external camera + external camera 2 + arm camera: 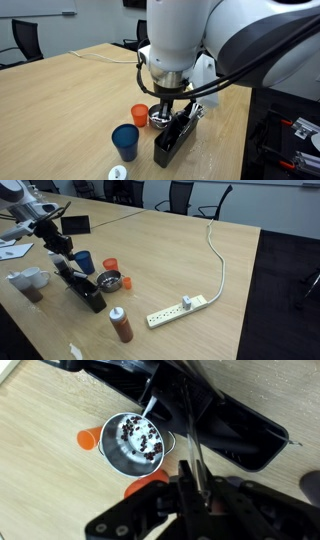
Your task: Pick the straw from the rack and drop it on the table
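Observation:
The long black rack (170, 142) lies on the light wood table (60, 100), next to a blue cup (125, 140). It also shows in the other exterior view (84, 290) and in the wrist view (235, 420). My gripper (171, 108) hangs straight down over the rack's far end, also seen from the side (62, 256). In the wrist view my fingers (192, 488) are shut on a thin clear straw (195, 458) that runs up toward the rack. The straw is too thin to make out in both exterior views.
A metal bowl (133, 442) with dark bits sits beside the rack, with an orange cup (139, 115) behind it. A spice bottle (121, 325), a white power strip (180, 308) with its cable and a mug (28, 280) also stand on the table.

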### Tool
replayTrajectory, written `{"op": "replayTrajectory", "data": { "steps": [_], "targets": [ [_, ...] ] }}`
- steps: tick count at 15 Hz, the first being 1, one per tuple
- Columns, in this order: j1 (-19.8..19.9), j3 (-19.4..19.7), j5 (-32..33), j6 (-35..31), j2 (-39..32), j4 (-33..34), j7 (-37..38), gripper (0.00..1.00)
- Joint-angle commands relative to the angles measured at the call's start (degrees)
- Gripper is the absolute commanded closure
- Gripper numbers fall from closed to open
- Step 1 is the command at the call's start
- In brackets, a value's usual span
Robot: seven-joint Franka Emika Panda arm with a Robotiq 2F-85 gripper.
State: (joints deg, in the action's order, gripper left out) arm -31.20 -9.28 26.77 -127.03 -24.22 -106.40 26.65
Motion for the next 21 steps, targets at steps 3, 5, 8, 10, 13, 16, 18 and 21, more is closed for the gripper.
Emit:
{"op": "replayTrajectory", "data": {
  "steps": [3,5,8,10,13,16,18,21],
  "targets": [
    [-0.1,0.9,1.7,1.8,1.1,1.7,1.4,0.97],
    [0.2,0.8,1.1,2.0,1.3,2.4,1.3,0.97],
    [0.6,0.4,0.1,2.3,2.1,3.3,0.8,0.97],
    [0.7,0.3,0.2,2.3,3.1,3.9,0.8,0.97],
    [1.2,-0.4,-1.0,2.1,5.0,4.8,0.2,0.97],
    [1.8,-1.2,-2.6,1.2,7.6,5.0,-0.3,0.97],
    [2.7,-2.0,-5.0,0.0,9.8,4.5,-1.0,0.97],
    [4.5,-3.7,-11.6,-1.7,13.3,3.0,-3.7,0.97]
  ]
}}
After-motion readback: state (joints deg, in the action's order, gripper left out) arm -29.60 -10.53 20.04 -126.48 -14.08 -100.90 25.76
